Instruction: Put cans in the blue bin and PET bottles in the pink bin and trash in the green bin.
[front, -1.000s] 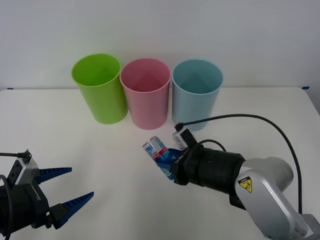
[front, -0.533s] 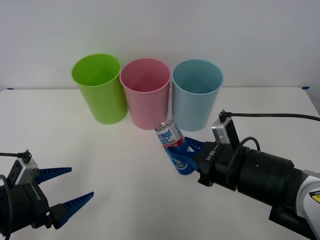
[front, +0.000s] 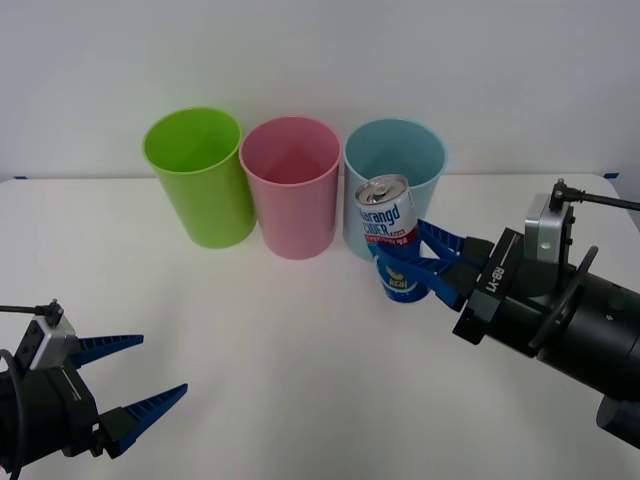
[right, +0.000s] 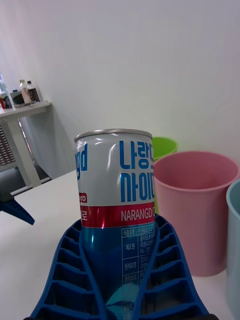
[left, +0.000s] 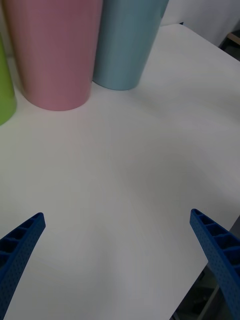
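Can upright, clamped in right gripper jaws before blue bin; left gripper jaws apart, low.

Can: metal, bare silver top rim, glossy printed label with sheen on the white band. Green bin, pink bin, blue bin: smooth plastic, satin finish, soft highlights on the walls. Table: white, matt, smooth, no grain. Right hand: blue ribbed plastic fingers, matt; black housing behind them, semi-matt. Left hand: same blue ribbed plastic, matt.
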